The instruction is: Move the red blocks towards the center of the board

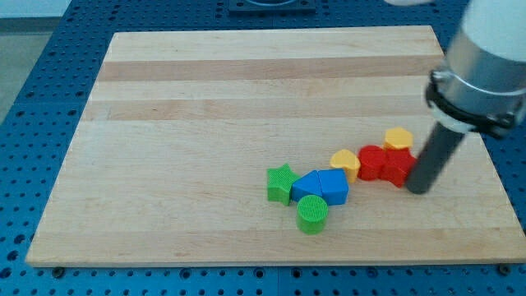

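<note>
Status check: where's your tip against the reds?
My tip against red blocks, their right side. Yellow blocks flank them. Blue blocks beyond, leftward.

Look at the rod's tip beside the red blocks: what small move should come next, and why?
Probably a short push toward the view's upper left. My tip sits at the right edge of the red blocks, which lie right of and below the board's centre. A yellow block on their left would likely get shoved along.

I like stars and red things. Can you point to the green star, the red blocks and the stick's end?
green star (280, 182), camera view, top face.
red blocks (385, 164), camera view, middle of the pair.
my tip (417, 188), camera view, rod's lower end.
</note>
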Robot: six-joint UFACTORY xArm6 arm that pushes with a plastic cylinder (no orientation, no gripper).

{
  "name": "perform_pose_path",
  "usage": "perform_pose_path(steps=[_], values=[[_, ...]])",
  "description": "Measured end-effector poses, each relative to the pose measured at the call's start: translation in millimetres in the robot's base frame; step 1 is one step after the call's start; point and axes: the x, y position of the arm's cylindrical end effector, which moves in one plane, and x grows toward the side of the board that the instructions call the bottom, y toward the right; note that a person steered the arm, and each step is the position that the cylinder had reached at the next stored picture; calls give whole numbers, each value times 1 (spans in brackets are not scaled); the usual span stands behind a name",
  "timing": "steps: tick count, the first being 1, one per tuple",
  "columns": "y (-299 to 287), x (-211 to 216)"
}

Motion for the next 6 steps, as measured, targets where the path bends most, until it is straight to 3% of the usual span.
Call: perform_pose_path(steps=[2, 3, 6], values=[[-139, -15], [-123, -15], [7, -4]])
